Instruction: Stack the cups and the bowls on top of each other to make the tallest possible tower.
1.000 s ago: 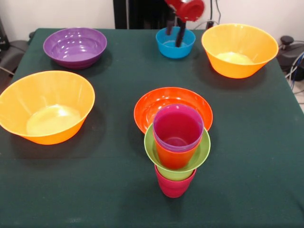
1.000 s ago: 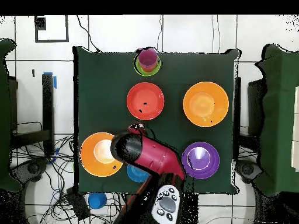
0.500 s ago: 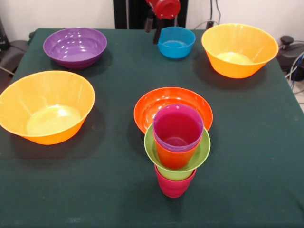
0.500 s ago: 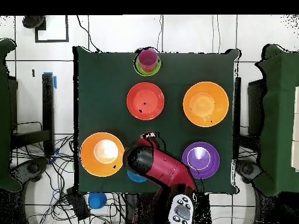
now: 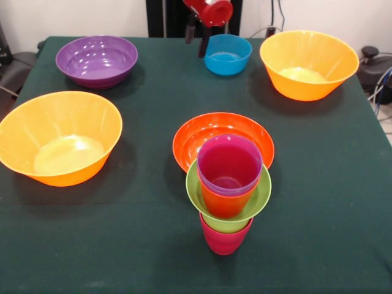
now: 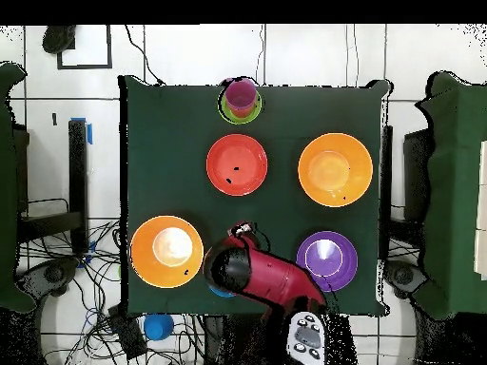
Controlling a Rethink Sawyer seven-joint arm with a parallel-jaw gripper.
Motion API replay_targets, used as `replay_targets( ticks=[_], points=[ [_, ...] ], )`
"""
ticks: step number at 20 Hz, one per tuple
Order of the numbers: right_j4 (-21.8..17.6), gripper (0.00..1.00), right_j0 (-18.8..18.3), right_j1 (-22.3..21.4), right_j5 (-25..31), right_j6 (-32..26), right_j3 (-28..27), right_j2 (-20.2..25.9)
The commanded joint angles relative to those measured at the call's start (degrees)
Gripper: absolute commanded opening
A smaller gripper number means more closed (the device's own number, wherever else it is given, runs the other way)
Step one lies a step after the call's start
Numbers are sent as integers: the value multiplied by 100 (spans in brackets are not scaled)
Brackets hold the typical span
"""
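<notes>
The tower stands near the front edge: a crimson cup at the bottom, a lime green bowl on it, then an orange-red cup with a purple cup nested inside. In the overhead view the tower is at the top edge of the table. My gripper hangs open and empty at the far side, just left of the small blue bowl. Seen from overhead, the arm covers most of that blue bowl.
A red-orange bowl sits right behind the tower. Large orange bowls stand at the left and far right, and a purple bowl at far left. The green table ends close in front of the tower.
My gripper has left the blue bowl, where its fingers stood at the rim, and moved to the bowl's left side. The bowl stays in place. The tower is unchanged.
</notes>
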Motion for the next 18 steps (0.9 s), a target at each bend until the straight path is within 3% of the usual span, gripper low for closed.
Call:
replay_targets(
  ticks=[1,6,12,18],
  points=[
    [-1263,100,-705,-251,450,-1462,-75,1200],
    [-1931,100,-1164,-590,961,-1684,-188,1550],
    [-2360,100,-1622,-832,1323,-1719,-244,2111],
    [-2693,100,-1820,-984,1441,-1648,-240,2489]
  ],
)
